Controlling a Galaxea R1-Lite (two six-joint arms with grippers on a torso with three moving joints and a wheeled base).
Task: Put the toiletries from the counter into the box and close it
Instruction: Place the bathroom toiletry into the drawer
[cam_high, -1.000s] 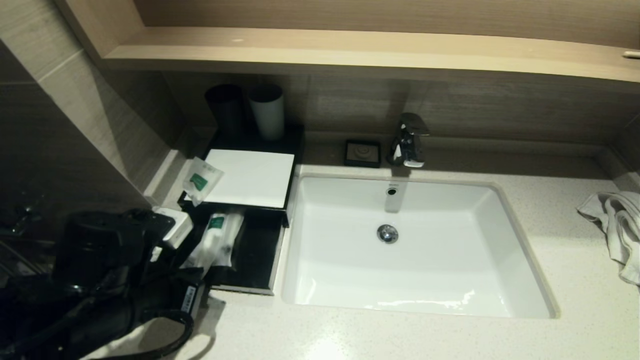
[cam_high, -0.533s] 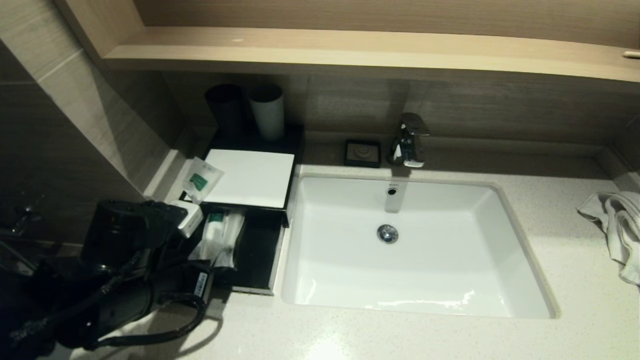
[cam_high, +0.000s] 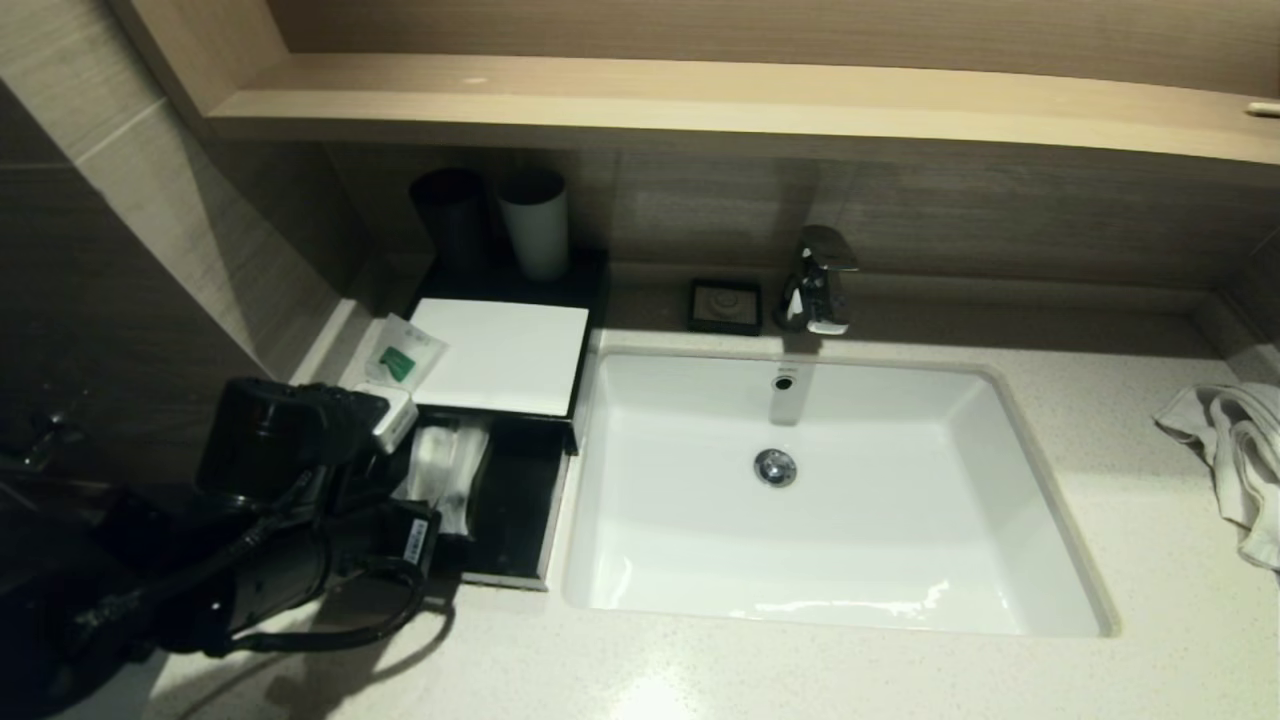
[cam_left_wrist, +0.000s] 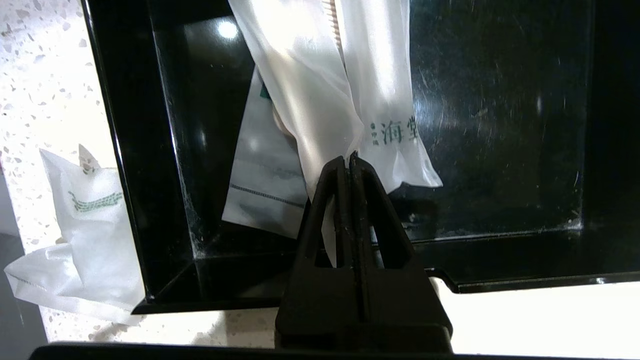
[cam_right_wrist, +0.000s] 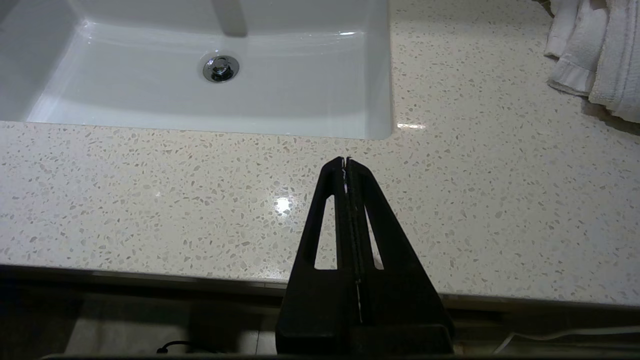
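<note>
White plastic packet (cam_left_wrist: 320, 100) printed "海", pinched by left hand (cam_left_wrist: 350, 159), over black box (cam_left_wrist: 500, 150)

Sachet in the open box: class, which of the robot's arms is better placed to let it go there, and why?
Left. The left claw is shut on the sachet, already over the black box. The right claw hangs shut over the counter in front of the sink, away from the box.
</note>
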